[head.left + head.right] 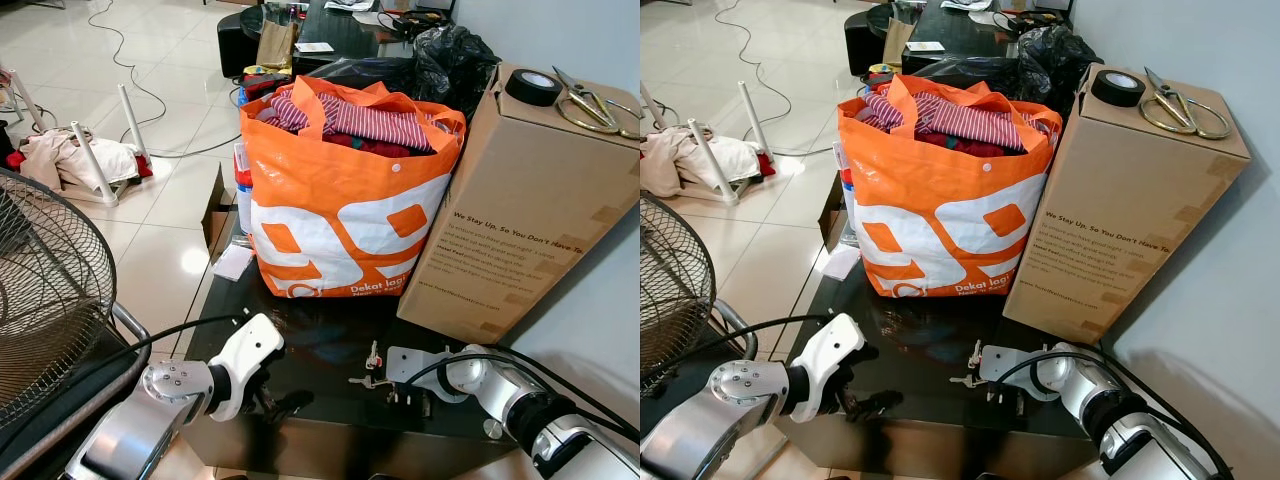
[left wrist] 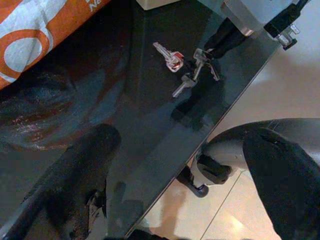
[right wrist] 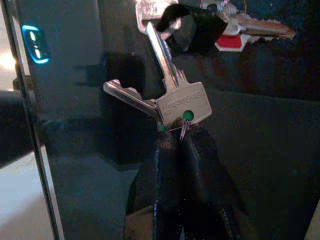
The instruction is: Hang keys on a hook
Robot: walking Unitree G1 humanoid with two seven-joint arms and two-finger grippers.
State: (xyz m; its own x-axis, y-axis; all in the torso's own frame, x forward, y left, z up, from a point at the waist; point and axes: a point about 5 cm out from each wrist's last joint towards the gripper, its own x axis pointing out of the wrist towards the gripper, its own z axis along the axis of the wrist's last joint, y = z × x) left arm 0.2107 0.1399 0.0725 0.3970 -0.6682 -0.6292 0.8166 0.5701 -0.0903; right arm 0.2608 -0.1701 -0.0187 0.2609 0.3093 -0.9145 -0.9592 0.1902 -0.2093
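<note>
The right gripper (image 3: 175, 131) has its two black fingers pressed together on the key ring, pinching the bunch of keys (image 3: 172, 95) well above the dark glass table (image 1: 330, 345) near its front edge. At least three keys can be counted on the ring — two silver ones fanned out by the fingertips and one with a red head (image 3: 231, 41) lying further off; whether there are more cannot be told.

The left gripper (image 1: 855, 395) is held well above the table's front left corner, its two fingers (image 2: 82, 170) spread apart with nothing between them.

Behind the keys stand one orange-and-white bag (image 1: 340, 215) stuffed with striped clothes and, beside it, one tall cardboard box (image 1: 520, 220). On the box lie one roll of black tape (image 1: 533, 87) and one pair of scissors (image 1: 590, 105). A fan (image 1: 40, 300) stands at the left.
</note>
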